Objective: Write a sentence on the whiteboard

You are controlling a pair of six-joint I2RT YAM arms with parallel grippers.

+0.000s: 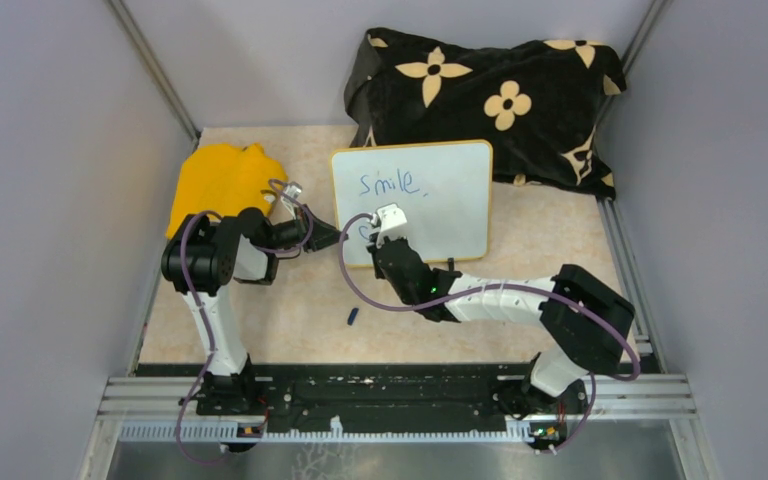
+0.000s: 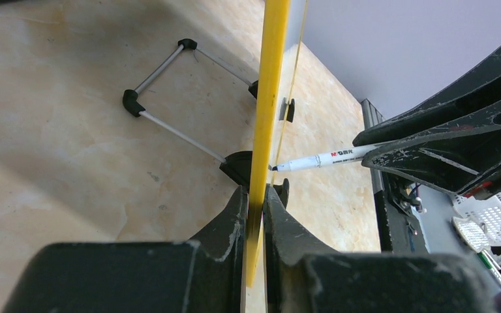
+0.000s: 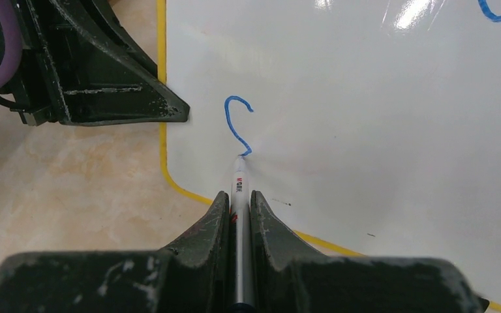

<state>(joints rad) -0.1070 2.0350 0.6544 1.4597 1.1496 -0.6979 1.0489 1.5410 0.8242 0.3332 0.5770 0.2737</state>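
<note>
The whiteboard (image 1: 450, 215), white with a yellow rim, lies in the middle of the table. Of the sentence, the blue word "Smile," (image 1: 388, 183) runs along its top. Below it a short hooked blue stroke (image 3: 237, 124) starts a second line. My left gripper (image 1: 325, 237) is shut on the whiteboard's left rim (image 2: 271, 98), near the lower corner. My right gripper (image 3: 238, 199) is shut on a white marker (image 3: 239, 179) whose tip touches the bottom end of that stroke. In the left wrist view the marker (image 2: 326, 158) reaches the board from the right.
A black flowered cloth (image 1: 490, 100) is heaped behind the board. A yellow cloth (image 1: 222, 185) lies at the left, by the left arm. A small blue cap (image 1: 352, 317) rests on the table in front. The board's wire stand (image 2: 169, 127) shows underneath it.
</note>
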